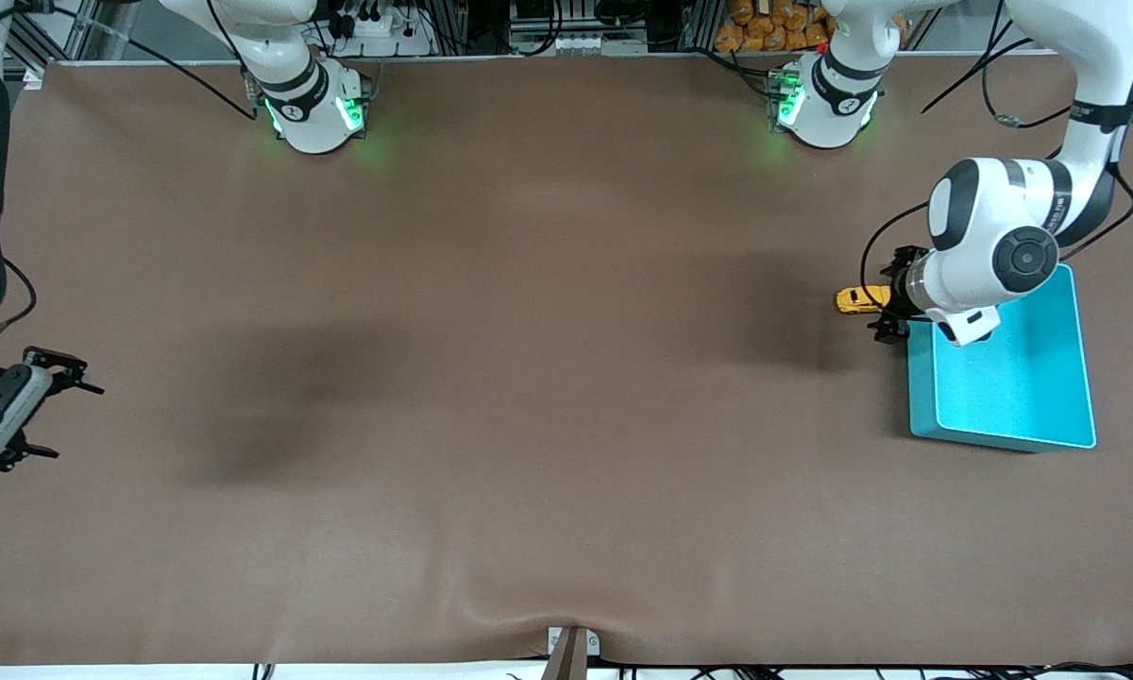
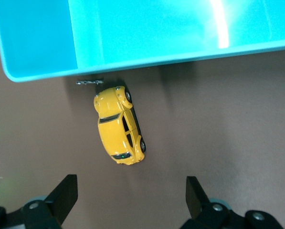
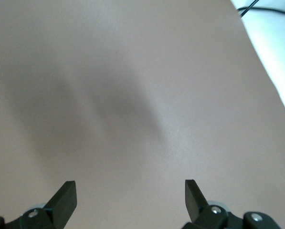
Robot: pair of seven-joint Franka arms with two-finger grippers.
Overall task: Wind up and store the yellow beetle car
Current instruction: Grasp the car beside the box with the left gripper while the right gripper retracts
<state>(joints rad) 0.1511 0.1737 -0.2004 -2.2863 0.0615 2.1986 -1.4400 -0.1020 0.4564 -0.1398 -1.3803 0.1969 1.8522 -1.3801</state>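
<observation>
Yellow beetle car (image 1: 859, 299), just one of it, sits on its wheels on the brown table (image 1: 529, 378) toward the left arm's end, just beside the outer wall of the single turquoise bin (image 1: 1029, 397) and not inside it. One tiny metal bit (image 2: 90, 82) lies between the car's nose and the bin wall. Two arms are here. The left gripper (image 2: 131, 191) hangs over the car, fingers (image 2: 66, 193) spread wide with nothing between them. The right gripper (image 1: 52, 406) moves over the table edge at the right arm's end, its fingers (image 3: 66, 195) also wide and empty above bare cloth. Only the metal bit lies between the car and the bin's rim.
</observation>
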